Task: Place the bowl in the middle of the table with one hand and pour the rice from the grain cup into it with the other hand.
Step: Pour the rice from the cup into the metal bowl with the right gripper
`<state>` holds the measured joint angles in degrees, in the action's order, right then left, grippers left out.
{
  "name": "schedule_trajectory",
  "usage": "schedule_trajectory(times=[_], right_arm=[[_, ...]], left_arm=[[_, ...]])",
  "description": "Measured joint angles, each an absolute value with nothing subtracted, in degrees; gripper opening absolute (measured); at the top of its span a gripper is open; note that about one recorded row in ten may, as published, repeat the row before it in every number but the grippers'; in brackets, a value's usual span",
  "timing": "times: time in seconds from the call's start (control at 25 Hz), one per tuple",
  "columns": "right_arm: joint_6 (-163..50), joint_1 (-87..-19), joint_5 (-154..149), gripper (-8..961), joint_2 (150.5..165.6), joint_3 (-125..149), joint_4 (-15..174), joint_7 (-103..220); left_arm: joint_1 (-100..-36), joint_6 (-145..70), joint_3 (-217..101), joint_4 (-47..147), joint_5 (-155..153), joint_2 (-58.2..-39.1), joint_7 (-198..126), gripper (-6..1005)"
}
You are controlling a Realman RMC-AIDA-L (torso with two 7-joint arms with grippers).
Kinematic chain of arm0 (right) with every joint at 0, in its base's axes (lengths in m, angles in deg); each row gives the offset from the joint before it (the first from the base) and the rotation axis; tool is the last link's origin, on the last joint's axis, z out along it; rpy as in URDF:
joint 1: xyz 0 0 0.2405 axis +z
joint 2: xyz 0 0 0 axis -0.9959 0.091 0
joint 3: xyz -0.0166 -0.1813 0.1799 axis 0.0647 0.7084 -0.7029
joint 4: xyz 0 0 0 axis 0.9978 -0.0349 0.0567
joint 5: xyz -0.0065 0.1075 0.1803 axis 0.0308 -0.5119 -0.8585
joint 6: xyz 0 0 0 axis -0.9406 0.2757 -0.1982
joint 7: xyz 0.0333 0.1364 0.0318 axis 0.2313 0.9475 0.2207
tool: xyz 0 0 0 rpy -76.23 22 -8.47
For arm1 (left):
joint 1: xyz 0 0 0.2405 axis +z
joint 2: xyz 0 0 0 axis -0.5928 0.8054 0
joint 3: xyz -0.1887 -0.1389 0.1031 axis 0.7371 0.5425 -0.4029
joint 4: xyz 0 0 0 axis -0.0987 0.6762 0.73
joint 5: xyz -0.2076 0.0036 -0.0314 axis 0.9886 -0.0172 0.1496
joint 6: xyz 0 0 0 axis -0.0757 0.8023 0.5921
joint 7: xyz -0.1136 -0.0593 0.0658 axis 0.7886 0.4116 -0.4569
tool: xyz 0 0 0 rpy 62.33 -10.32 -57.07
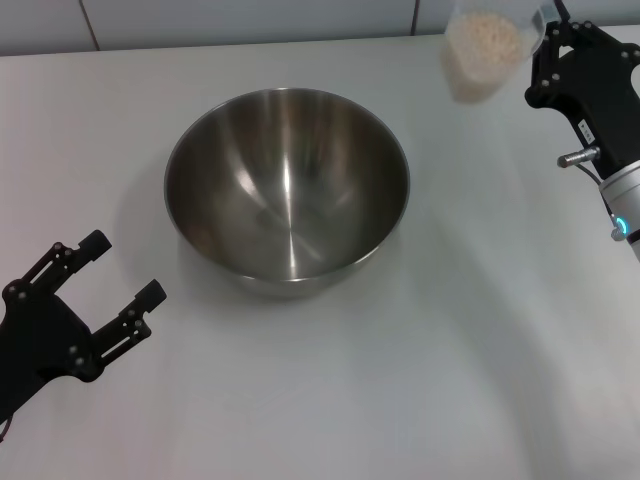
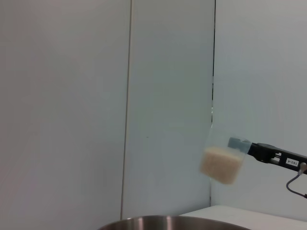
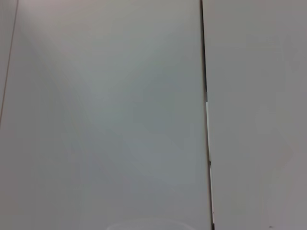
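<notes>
The steel bowl (image 1: 287, 190) stands upright near the middle of the white table (image 1: 420, 380), with nothing inside it. My left gripper (image 1: 122, 268) rests open at the near left, a short way from the bowl and touching nothing. High at the far right, my right gripper (image 1: 545, 55) is shut on the grain cup (image 1: 485, 45), held in the air beyond the bowl's right rim. Pale rice (image 1: 484, 42) fills about half of the cup. The left wrist view shows the cup (image 2: 221, 163) raised above the bowl's rim (image 2: 172, 223), slightly tilted.
A white tiled wall (image 1: 250, 18) runs along the table's far edge. Wall panels and the cup's faint rim appear in the right wrist view.
</notes>
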<state>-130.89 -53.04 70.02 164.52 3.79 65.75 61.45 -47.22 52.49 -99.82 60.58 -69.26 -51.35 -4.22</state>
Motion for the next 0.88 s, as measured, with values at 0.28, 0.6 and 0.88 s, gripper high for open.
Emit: schedule_trajectory(times=[0.28, 0.6, 0.88], right_arm=[[-128.5, -50.9, 73.04, 12, 164.52, 5.11, 65.81, 63.68], [-125.26, -45.98, 90.57, 12, 164.53, 5.28, 67.68, 72.39], [-125.05, -44.61, 96.49, 13, 164.52, 5.27, 69.71, 75.97]], left_arm=[[-47.23, 52.48, -99.84, 60.47, -69.27, -51.47, -4.22, 808], [-47.25, 52.63, -99.84, 60.54, -69.27, -51.53, -4.22, 808], [-47.25, 52.71, -99.84, 60.48, -69.27, -51.53, -4.22, 808]])
